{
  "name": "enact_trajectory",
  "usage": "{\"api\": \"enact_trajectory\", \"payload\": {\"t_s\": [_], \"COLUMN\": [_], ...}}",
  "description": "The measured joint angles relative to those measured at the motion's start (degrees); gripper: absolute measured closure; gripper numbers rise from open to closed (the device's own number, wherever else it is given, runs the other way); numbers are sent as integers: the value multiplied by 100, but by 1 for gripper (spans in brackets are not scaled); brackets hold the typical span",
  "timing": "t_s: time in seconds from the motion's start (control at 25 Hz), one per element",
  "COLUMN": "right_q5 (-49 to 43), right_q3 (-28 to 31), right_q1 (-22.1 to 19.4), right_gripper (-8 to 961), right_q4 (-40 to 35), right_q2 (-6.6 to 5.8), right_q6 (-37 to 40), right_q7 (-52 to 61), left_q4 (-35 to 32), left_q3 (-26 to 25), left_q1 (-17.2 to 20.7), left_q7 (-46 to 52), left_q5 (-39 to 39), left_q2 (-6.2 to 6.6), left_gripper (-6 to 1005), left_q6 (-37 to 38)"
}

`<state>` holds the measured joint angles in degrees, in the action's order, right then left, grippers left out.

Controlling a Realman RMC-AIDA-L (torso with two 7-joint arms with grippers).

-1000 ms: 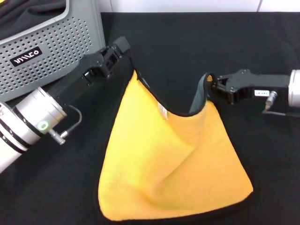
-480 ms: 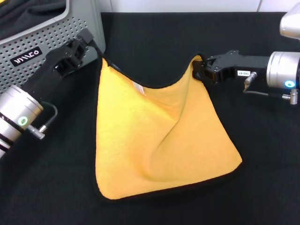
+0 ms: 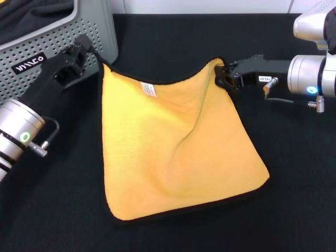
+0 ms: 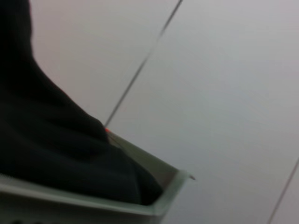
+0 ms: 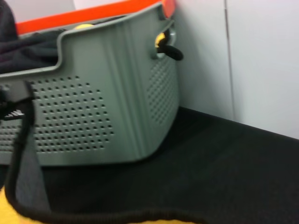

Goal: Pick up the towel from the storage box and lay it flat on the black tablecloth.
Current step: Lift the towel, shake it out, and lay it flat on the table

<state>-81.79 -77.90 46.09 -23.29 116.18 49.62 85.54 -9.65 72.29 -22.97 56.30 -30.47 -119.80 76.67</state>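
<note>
The towel (image 3: pixel 173 147) is held orange-yellow face up over the black tablecloth (image 3: pixel 294 184), nearly spread out, with a soft crease down its middle and a white tag near its far edge. My left gripper (image 3: pixel 94 59) is shut on the towel's far left corner, right beside the storage box (image 3: pixel 63 42). My right gripper (image 3: pixel 223 73) is shut on the far right corner. The towel's black edging (image 5: pixel 93 215) and the box (image 5: pixel 103 112) show in the right wrist view.
The grey storage box stands at the far left with dark cloth (image 3: pixel 31 10) inside it. A white wall (image 3: pixel 210 5) runs behind the table. The left wrist view shows the box rim (image 4: pixel 159 205), dark cloth and the wall.
Both grippers have moved away from me and apart, the left toward the box, pulling the towel's far edge straighter. The towel has lowered and spread wider between the grippers.
</note>
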Motion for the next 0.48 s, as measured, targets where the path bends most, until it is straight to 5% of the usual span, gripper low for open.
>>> {"api": "enact_trajectory", "payload": {"t_s": [0.48], "right_q5": [814], "right_q3": [-1077], "right_q1": [106], "right_gripper": [887], "right_q4": [-1], "right_q2": [0], "right_q6": [-810], "right_q7": [10], "left_q4": [10], "left_q3": [-127], "left_q1": [115], "left_q7": [-61], "left_q5": [71], "left_q2": [-25], "left_gripper": [971], "left_q6": [-17]}}
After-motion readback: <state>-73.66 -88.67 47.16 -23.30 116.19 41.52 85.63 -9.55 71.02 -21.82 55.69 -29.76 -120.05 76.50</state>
